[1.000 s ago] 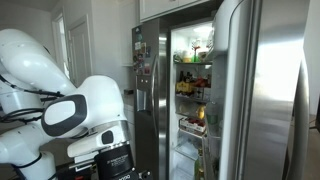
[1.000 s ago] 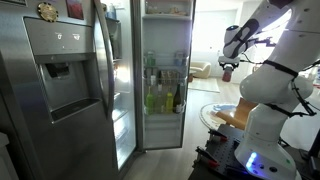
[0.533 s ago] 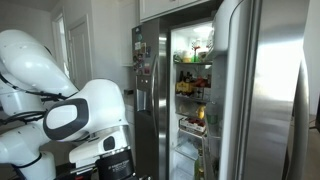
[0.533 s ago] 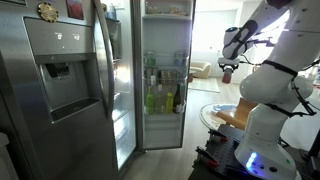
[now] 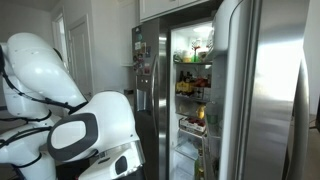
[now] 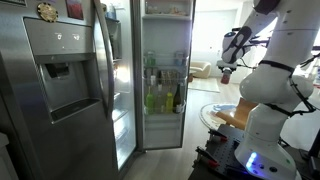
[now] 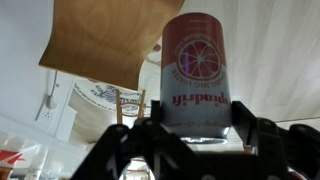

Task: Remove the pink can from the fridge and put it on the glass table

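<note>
The pink can (image 7: 198, 70) fills the wrist view, upside down in the picture, pale pink with a grapefruit picture and pink lettering. My gripper (image 7: 197, 120) is shut on it, with a black finger (image 7: 154, 118) on each side of its lower part. In an exterior view the gripper (image 6: 226, 68) hangs off the white arm, well outside the fridge (image 6: 160, 70) and above a round glass table (image 6: 212, 113); the can is small but visible there. The fridge (image 5: 195, 80) stands open with lit shelves of food.
The steel fridge door with a dispenser (image 6: 60, 85) stands close on one side. The other open door (image 5: 265, 100) fills much of an exterior view. The robot's white base (image 6: 262, 130) stands beside the table. A wooden surface (image 7: 100, 40) and a chair (image 7: 128, 103) show behind the can.
The arm's white joints have moved slightly lower in an exterior view. The gripper with the can has shifted slightly. The can stays held.
</note>
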`<state>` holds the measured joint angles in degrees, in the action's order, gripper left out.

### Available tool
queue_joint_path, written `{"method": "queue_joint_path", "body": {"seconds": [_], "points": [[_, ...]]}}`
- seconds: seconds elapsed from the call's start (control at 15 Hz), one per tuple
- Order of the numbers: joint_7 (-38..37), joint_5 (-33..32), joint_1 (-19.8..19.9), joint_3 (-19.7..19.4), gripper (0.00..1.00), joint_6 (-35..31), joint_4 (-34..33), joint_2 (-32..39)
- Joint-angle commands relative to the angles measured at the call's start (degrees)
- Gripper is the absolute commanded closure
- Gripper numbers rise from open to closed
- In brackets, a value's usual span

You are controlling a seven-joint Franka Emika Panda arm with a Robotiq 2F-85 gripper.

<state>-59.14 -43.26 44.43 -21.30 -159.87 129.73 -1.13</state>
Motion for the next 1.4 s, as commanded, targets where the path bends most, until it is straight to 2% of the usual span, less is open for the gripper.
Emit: {"method": "queue_joint_path", "body": {"seconds": [0.0, 0.53, 1.0, 1.33], "points": [[-5.47, -3.67, 0.65, -0.74, 0.55, -3.05, -6.67, 6.84], [-14.28, -7.51, -0.05, -4.64, 0.55, -2.39, -17.81, 19.85], [-25.64, -14.38, -1.51, -9.83, 0.55, -2.82, -26.02, 30.46], [-29.83, -14.68, -0.96, -10.96, 0.55, -3.39, -29.82, 36.69]]}}
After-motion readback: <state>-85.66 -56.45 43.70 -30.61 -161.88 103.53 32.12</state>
